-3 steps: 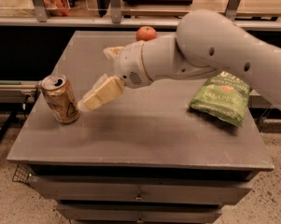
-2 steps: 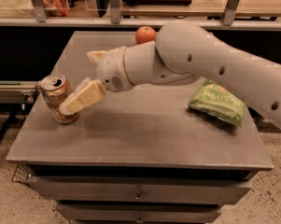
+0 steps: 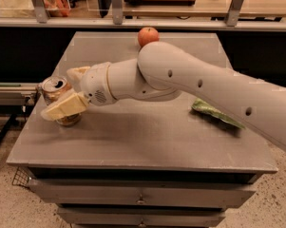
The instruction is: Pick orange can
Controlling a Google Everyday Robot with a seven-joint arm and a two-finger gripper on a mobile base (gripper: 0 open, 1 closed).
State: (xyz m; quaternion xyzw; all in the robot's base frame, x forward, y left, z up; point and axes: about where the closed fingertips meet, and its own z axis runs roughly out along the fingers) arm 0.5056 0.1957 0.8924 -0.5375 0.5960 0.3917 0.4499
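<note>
The orange can (image 3: 54, 85) stands upright near the left edge of the grey table (image 3: 133, 141), its silver top with pull-tab showing. My gripper (image 3: 58, 93) has reached in from the right and straddles the can. One cream finger (image 3: 64, 107) crosses in front of the can's side and the other finger (image 3: 78, 72) lies behind it. The fingers are spread apart and the can still rests on the table. The lower front of the can is partly hidden by the near finger.
A red-orange apple (image 3: 148, 36) sits at the table's back edge. A green snack bag (image 3: 214, 113) lies at the right, half hidden under my arm. Shelving and a rail run behind the table. Drawers are below the front edge.
My gripper has moved left and down across the table, from beside the can to around it. The can has not moved.
</note>
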